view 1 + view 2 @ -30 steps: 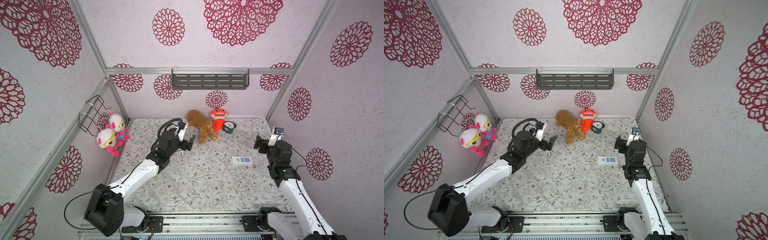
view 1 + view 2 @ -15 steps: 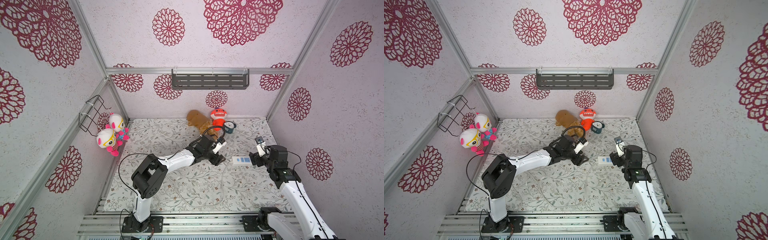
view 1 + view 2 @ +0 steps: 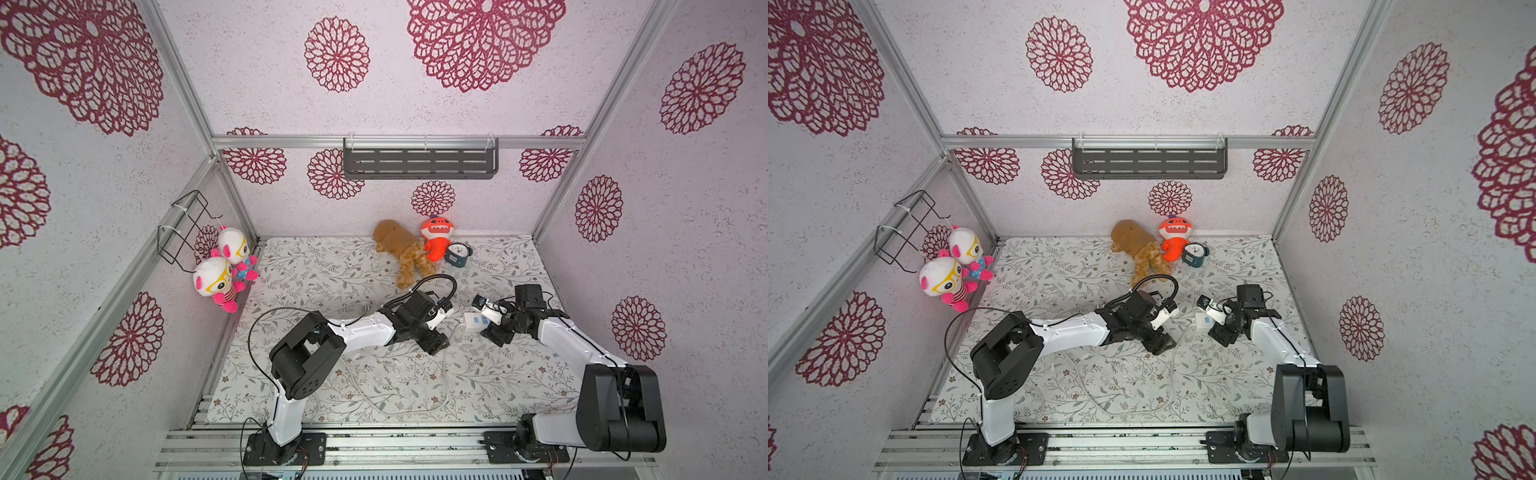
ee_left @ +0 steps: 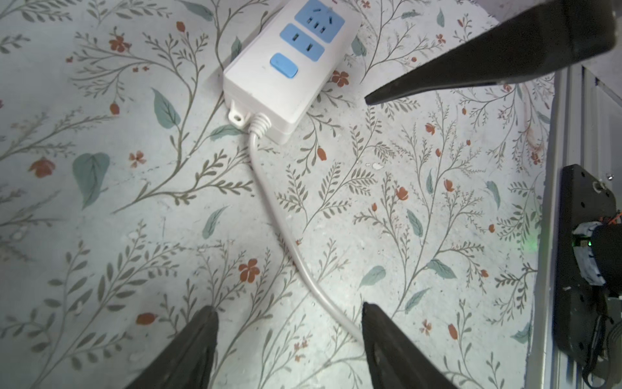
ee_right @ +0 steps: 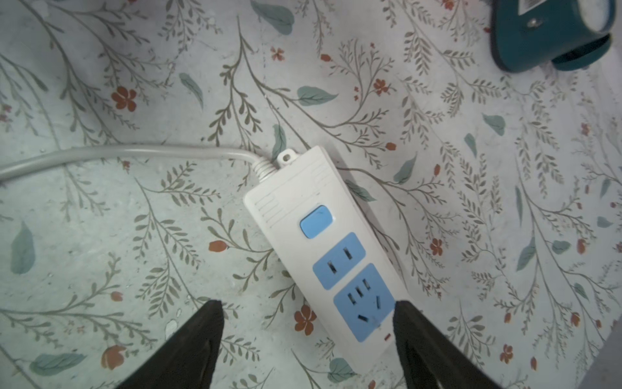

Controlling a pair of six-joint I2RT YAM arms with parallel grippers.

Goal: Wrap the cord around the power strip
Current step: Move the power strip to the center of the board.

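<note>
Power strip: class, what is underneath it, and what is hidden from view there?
The power strip lies flat, sockets up, on the floral mat, which shows beside it. The cord leaves one end across the mat, not beneath. The strip's underside is covered.

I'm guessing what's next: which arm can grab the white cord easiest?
Probably the left. The cord lies between the open jaws of the left gripper; the right gripper straddles the power strip instead.
</note>
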